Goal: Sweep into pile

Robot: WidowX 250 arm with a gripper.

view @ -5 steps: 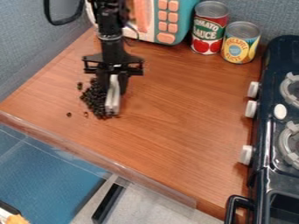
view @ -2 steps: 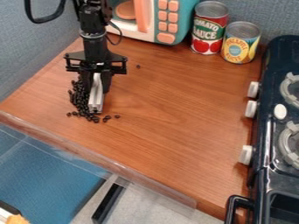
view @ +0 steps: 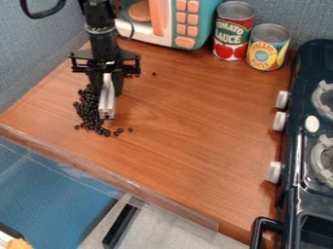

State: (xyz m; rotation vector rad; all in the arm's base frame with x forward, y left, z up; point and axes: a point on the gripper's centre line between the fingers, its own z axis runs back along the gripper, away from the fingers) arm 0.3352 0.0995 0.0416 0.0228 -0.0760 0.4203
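Note:
The gripper (view: 107, 92) hangs over the left part of the wooden counter, its fingers shut on a light grey, narrow sweeping tool (view: 107, 104) that points down toward the wood. Dark beans (view: 90, 117) lie in an elongated heap along the tool's left side, close to it. Several stray beans (view: 118, 132) rest just below and right of the tool's lower end. A few more lie behind the gripper on its right, and a single bean (view: 154, 74) sits farther right. Part of the heap is hidden behind the gripper.
A toy microwave (view: 185, 24) stands at the back, with a red can (view: 232, 31) and a yellow can (view: 268, 47) to its right. The black toy stove (view: 305, 146) borders the right side. A clear rim (view: 123, 180) runs along the counter's front edge.
The gripper and tool have moved left, and slightly back most recently. The bean heap has shifted left and become longer, with stray beans now to its lower right and behind.

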